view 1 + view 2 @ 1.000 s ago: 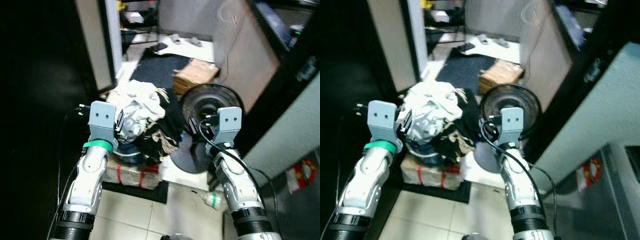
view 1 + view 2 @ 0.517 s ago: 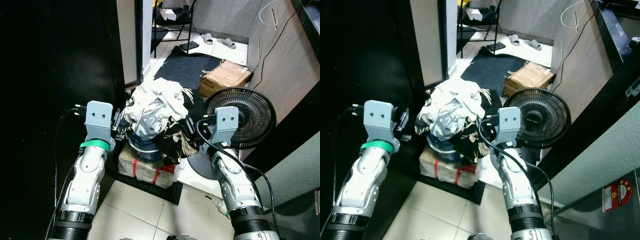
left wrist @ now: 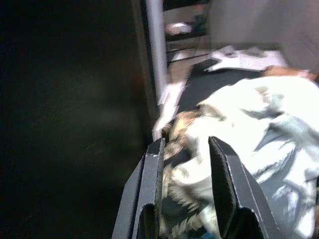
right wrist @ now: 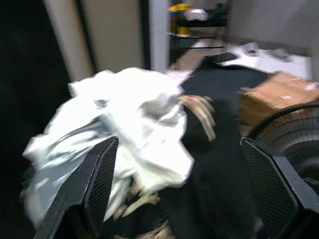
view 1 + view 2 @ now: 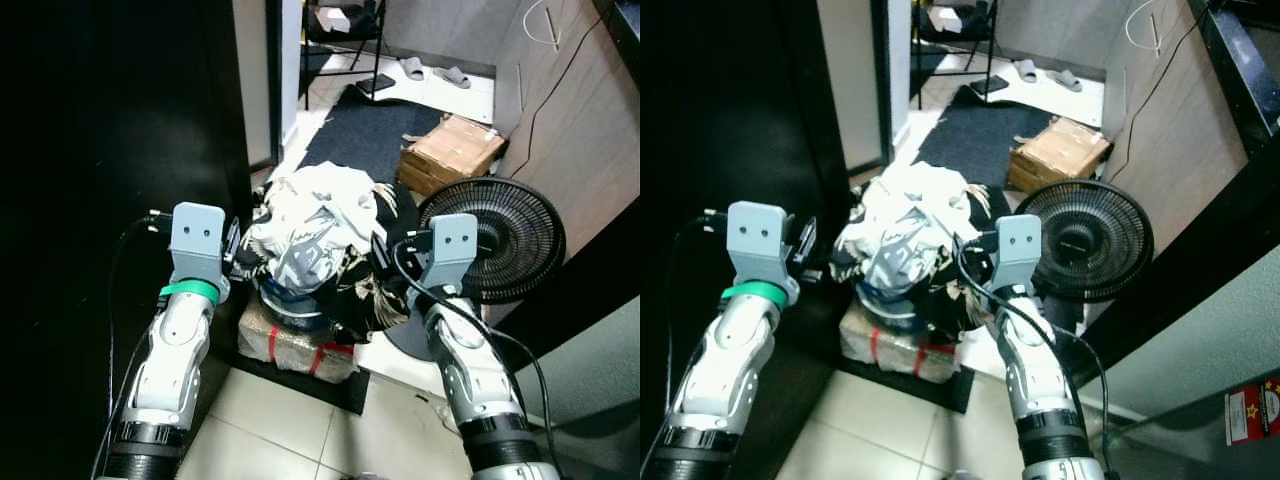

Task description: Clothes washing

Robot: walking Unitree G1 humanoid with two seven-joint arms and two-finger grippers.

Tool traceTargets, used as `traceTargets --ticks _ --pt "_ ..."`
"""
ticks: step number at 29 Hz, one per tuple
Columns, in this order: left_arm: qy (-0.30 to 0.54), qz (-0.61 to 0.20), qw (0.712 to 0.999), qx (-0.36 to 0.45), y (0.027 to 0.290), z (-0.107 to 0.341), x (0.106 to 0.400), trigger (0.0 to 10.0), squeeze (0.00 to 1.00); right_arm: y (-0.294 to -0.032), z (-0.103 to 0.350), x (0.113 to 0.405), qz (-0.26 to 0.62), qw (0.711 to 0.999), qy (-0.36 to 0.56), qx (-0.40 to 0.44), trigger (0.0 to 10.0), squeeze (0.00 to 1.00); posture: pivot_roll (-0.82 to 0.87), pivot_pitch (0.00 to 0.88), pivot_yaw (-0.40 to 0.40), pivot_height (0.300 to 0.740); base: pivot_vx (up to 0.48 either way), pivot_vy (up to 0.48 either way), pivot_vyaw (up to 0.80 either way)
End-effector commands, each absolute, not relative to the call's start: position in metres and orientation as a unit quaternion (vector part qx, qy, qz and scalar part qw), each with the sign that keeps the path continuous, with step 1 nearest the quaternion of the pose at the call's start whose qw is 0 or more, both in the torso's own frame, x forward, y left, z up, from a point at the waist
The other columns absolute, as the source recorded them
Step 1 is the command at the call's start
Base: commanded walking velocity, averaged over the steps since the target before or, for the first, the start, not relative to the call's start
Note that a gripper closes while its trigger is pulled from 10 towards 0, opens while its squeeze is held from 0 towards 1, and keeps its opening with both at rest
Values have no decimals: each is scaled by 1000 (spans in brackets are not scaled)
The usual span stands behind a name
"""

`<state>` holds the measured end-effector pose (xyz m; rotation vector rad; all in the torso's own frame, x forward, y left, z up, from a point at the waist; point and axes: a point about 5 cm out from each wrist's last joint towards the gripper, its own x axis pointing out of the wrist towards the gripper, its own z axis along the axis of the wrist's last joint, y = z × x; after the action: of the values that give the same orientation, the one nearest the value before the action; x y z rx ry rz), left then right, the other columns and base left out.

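Note:
A heap of clothes [image 5: 320, 225], white and grey pieces over black patterned ones, fills a blue basin [image 5: 290, 300] that rests on a taped parcel [image 5: 290, 340] on the floor. My left gripper [image 5: 240, 255] is held at the heap's left side; its fingers [image 3: 152, 184] stand a little apart, with patterned cloth lying beyond the gap. My right gripper [image 5: 385, 250] is at the heap's right side, between the clothes and the fan. Its fingers [image 4: 94, 184] are spread wide, with the white clothes [image 4: 134, 119] lying ahead of them.
A black floor fan [image 5: 495, 240] stands close on the right of the heap. A dark wall [image 5: 100, 150] runs along the left. Behind are a cardboard box [image 5: 455, 150], a dark mat [image 5: 370, 130], slippers [image 5: 430, 72] and a chair [image 5: 340, 20]. Pale tiles lie in front.
The whole picture has swung and steadied, so the camera moved; the heap and fan now sit slightly lower and nearer. Both arms have moved too, but stay either side of the heap.

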<state>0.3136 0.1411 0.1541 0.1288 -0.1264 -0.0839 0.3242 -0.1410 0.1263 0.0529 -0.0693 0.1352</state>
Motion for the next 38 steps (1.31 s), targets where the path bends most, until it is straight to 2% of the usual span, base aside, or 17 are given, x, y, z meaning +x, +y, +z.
traceTargets --ticks 1,12,22,24,26,30,34,38 --pt "-54 -35 996 67 146 148 312 10000 0 -141 125 324 67 997 -34 30 10000 0 -25 0 -7 740 412 0 0" --pt "-53 -38 996 67 146 148 313 10000 0 -142 124 322 63 997 -33 29 10000 0 -26 0 -5 740 365 0 0" --pt "-52 -47 995 65 146 150 314 10000 0 -145 124 323 59 997 -31 28 10000 0 -27 0 -5 740 0 0 0" --pt "-54 -72 993 74 143 152 315 10000 0 -147 124 323 56 998 -32 22 10000 0 -28 0 -5 740 0 0 0" --pt "-55 -135 984 98 133 154 317 10000 0 -153 125 325 49 998 -35 4 10000 0 -28 0 -5 740 0 0 0" --pt "-49 -172 975 127 123 156 323 10000 0 -161 129 329 40 998 -40 -5 10000 0 -34 0 3 740 0 0 0" --pt "-39 -171 975 135 123 158 335 10000 0 -170 133 336 30 999 -41 -15 10000 0 -43 0 15 740 0 0 0" --pt "-22 -135 983 121 136 163 350 10000 0 -175 134 343 28 999 -34 -30 10000 0 -44 0 31 740 0 0 0"
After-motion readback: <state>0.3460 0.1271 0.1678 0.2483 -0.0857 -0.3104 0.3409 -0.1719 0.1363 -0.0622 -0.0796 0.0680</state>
